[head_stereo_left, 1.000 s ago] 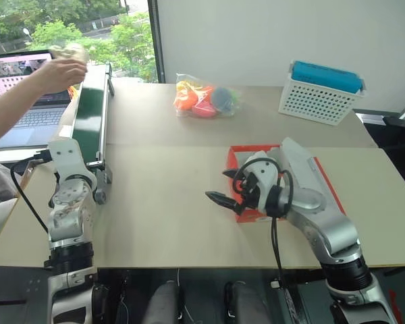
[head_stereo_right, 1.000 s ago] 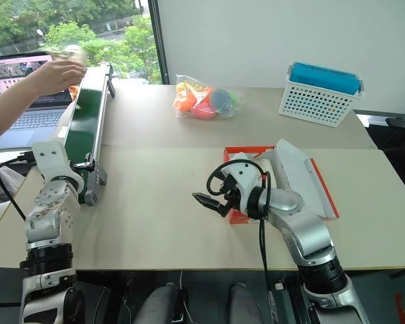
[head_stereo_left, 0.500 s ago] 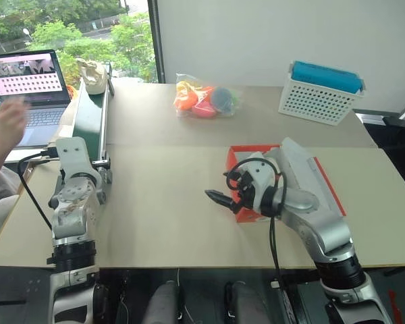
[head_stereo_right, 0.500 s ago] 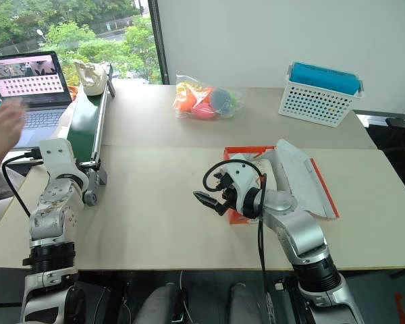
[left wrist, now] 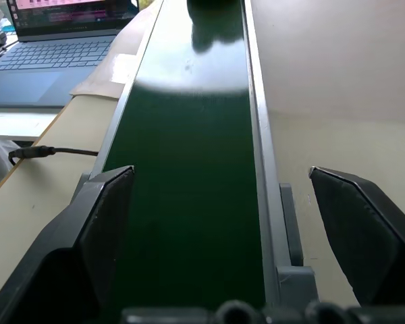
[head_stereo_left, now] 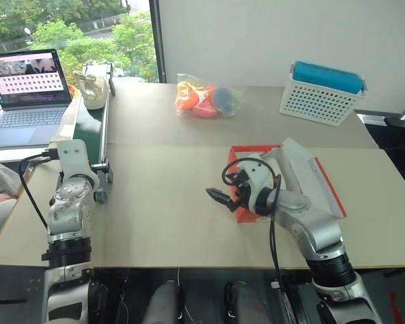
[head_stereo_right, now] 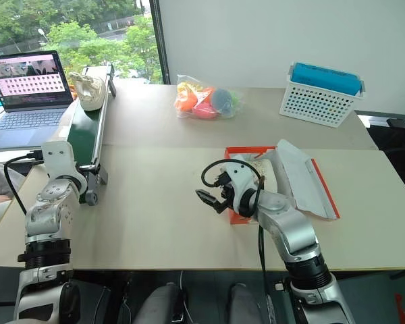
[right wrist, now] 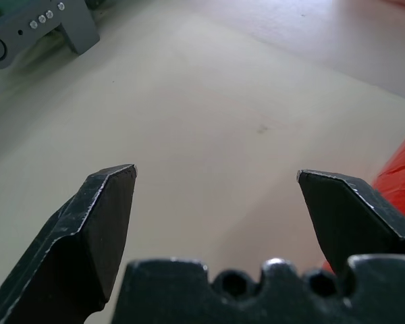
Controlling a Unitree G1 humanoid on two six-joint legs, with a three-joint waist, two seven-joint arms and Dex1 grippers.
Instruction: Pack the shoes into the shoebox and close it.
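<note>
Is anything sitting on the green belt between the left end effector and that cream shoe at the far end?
Nothing visible. The left end effector is open over the near end of the dark green conveyor belt, and the belt surface runs bare up to the cream lacy shoe at its far end.

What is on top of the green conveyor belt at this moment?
One cream shoe sits at the far end of the conveyor belt. The rest of the belt's green surface is bare. Whether the shoe hides anything behind it cannot be seen.
</note>
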